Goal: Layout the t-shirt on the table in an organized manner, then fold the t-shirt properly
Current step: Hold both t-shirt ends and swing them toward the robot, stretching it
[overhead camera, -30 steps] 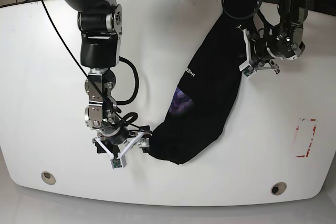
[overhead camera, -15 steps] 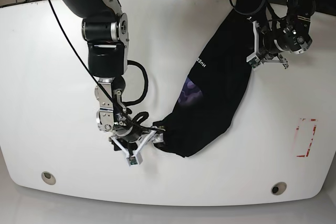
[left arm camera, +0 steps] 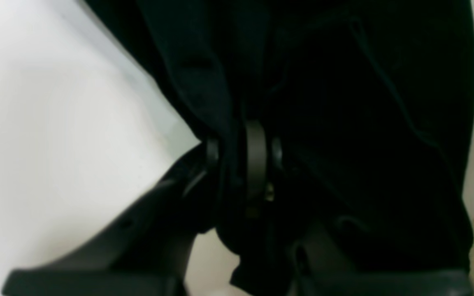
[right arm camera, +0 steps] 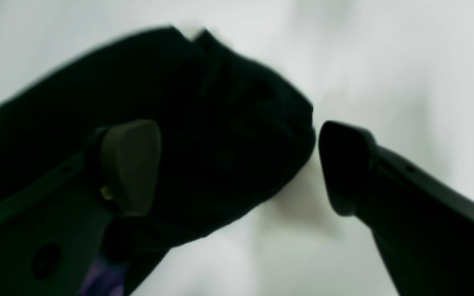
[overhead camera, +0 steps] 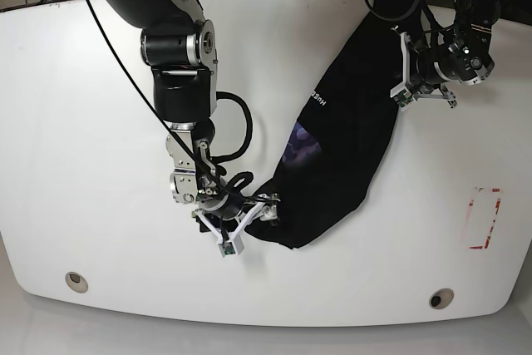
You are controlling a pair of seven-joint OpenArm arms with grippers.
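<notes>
The black t-shirt (overhead camera: 341, 139) hangs stretched in a diagonal band over the white table (overhead camera: 83, 122), with its purple patch (overhead camera: 299, 145) and white lettering (overhead camera: 316, 97) showing. My left gripper (overhead camera: 402, 68) holds the upper end off the table. In the left wrist view that gripper (left arm camera: 241, 158) is shut on a fold of the t-shirt (left arm camera: 344, 102). The right gripper (overhead camera: 243, 215) is open at the t-shirt's lower end. In the right wrist view its fingers (right arm camera: 130, 164) straddle the cloth's rounded end (right arm camera: 228, 135), one over the fabric, one over bare table.
A red-and-white tape rectangle (overhead camera: 485, 218) marks the table's right side. Two round grommet holes (overhead camera: 76, 280) (overhead camera: 440, 298) sit near the front edge. Cables run from the right arm (overhead camera: 179, 64) down to its wrist. Cluttered floor lies beyond the far edge.
The right arm has travelled rightwards, staying at the shirt's lower end, which shifted right too. The left gripper shifted slightly toward the far right a second ago and has held since.
</notes>
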